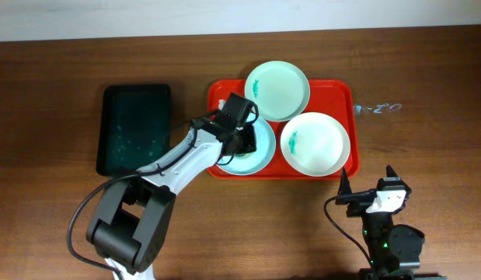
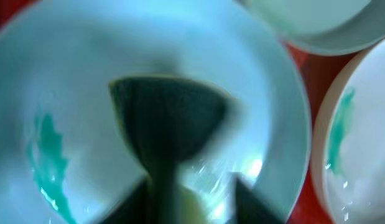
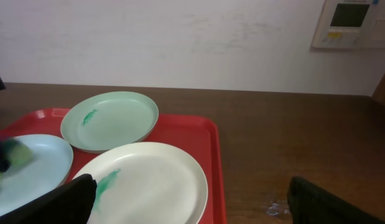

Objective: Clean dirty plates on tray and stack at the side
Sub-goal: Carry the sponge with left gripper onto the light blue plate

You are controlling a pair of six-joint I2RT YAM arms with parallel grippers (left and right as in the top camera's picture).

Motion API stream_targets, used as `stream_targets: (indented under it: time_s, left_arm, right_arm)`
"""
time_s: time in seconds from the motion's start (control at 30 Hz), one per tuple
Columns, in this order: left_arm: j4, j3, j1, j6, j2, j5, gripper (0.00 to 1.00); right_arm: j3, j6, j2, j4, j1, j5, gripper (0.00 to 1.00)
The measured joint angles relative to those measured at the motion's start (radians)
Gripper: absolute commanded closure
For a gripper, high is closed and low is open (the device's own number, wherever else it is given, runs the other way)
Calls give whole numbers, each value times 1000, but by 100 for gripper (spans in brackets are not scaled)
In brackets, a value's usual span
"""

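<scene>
The red tray [image 1: 345, 92] holds three plates. A mint-green plate [image 1: 279, 92] lies at the back, a white plate [image 1: 322, 148] at the right, and a pale plate [image 1: 256, 155] at the front left. The first two show a teal smear. My left gripper [image 1: 242, 131] is over the pale plate [image 2: 86, 74], opening around a dark green sponge [image 2: 170, 115] that is pressed onto it, with a teal smear beside it. My right gripper [image 1: 370, 194] is open and empty, raised over the table in front of the tray. Its view shows the white plate [image 3: 155, 180] and the mint-green plate [image 3: 117, 121].
A smaller dark green-black tray [image 1: 135, 128] lies left of the red tray. Faint pale marks [image 1: 378, 108] are on the wooden table right of the tray. A wall with a white panel [image 3: 354, 22] stands behind the table.
</scene>
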Motion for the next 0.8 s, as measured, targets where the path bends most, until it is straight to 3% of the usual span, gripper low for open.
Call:
stream_targets:
  time_s: [0.13,0.23,0.3,0.37,0.5,0.57,0.63,0.7,0.73,0.8]
  left_arm:
    - [-73,101,16,-5,-6,46,1]
    - [-228,224,103,-5,-162,71,1]
    - [-376,245,180,-5,-313,0,1]
    - [-617,262,271,-5,-444,-145,1]
    - [-861,258,349,-8,-465,-247,1]
    - [-869,258,349,-8,-465,-251,1]
    - [-869,258,349,-8,-465,-251,1]
    - [-869,258,349,-8,-465,-252,1]
    - [-871,258,349,-8,-465,-252,1]
    - [-869,258,349,-8,-465,-255,1]
  right_arm:
    - [0,0,0,0,0,0,2]
    - [0,-1,0,0,0,0,2]
    - [0,0,0,0,0,0,1]
    - [0,0,0,0,0,0,2]
    - [0,0,0,1,0,-1,2]
    - [0,97,0,26,0,-139,2]
    - [0,292,0,56,0,-389,2]
    - [-2,538,1,247,-1,-552,2]
    - [-2,574,2,283,-1,-567,2]
    - [-1,658,6,575,-1,-589,2]
